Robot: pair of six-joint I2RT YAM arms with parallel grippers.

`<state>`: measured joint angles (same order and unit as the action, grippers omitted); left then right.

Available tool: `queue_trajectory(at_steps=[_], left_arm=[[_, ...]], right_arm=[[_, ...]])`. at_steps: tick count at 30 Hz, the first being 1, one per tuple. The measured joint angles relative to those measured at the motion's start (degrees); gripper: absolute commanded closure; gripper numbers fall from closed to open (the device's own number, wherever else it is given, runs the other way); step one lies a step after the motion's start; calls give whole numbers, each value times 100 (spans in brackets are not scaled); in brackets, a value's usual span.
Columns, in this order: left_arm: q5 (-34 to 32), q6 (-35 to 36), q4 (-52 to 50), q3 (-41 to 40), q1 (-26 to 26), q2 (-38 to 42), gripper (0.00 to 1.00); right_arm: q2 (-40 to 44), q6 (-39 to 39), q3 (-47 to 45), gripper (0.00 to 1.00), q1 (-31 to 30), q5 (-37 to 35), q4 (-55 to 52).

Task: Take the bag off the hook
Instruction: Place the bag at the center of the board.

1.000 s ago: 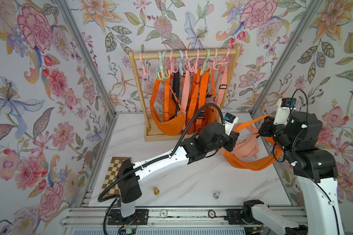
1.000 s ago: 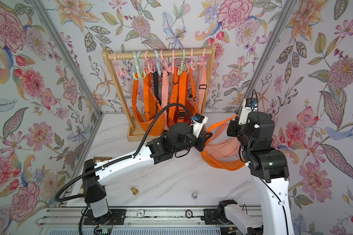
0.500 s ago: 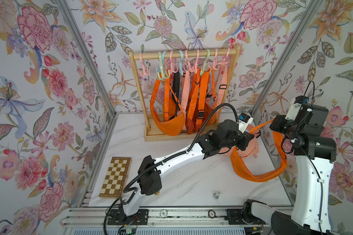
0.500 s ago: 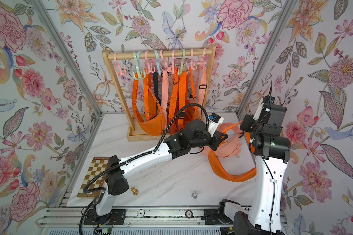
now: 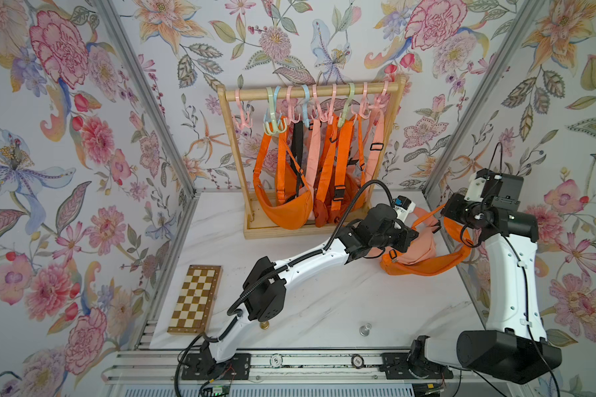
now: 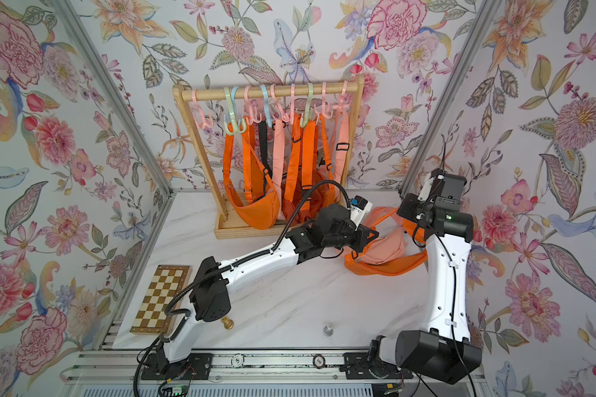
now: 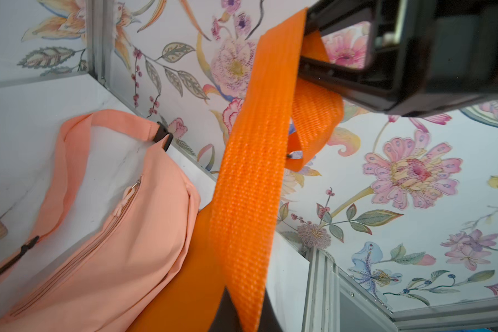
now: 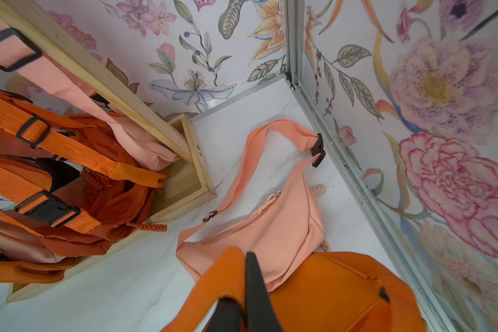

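The orange bag [image 5: 427, 267] [image 6: 386, 267] lies on the table at the right, off the hooks [image 5: 310, 110], partly under a peach bag [image 5: 422, 247]. Its orange strap [image 7: 250, 172] runs taut between my two grippers. My left gripper [image 5: 410, 237] [image 7: 243, 313] is shut on the strap just left of the bags. Close to the right wall and a little above the bags, my right gripper [image 5: 443, 213] [image 8: 242, 290] is shut on the same strap [image 8: 213, 281]. The orange bag's body [image 8: 328, 293] shows below it, beside the peach bag [image 8: 270, 230].
The wooden rack [image 5: 310, 92] at the back holds several more orange and peach bags [image 5: 289, 206] on coloured hooks. A chessboard [image 5: 195, 299] lies front left, with a gold piece [image 5: 264, 324] and a silver piece [image 5: 365, 330] near the front edge. The right wall frame [image 8: 357, 186] is close.
Both arms carried the orange bag to the right and let it down; its body now rests on the table by the peach bag. Both grippers stayed shut on the strap.
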<state>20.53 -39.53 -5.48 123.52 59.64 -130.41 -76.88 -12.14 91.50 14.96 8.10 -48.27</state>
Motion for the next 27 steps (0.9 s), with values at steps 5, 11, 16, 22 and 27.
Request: queue_trajectory(at_steps=[5,11,16,22,27], left_arm=[[177,-155,118,2,-72,-37,100],[190,-149,254,-210,297,308,100],[129,-66,236,-380,619,767,100],[-17,33,269,-577,758,1104,100],[-109,96,120,-376,693,892,100]], right_arm=[[245,-13,-24,100,-31,-92,13],[1126,-15,24,100,-22,-433,-177],[1646,-15,380,100,-9,-726,-509],[1952,-17,562,100,13,-861,-688],[1617,-46,262,100,24,-857,-470]])
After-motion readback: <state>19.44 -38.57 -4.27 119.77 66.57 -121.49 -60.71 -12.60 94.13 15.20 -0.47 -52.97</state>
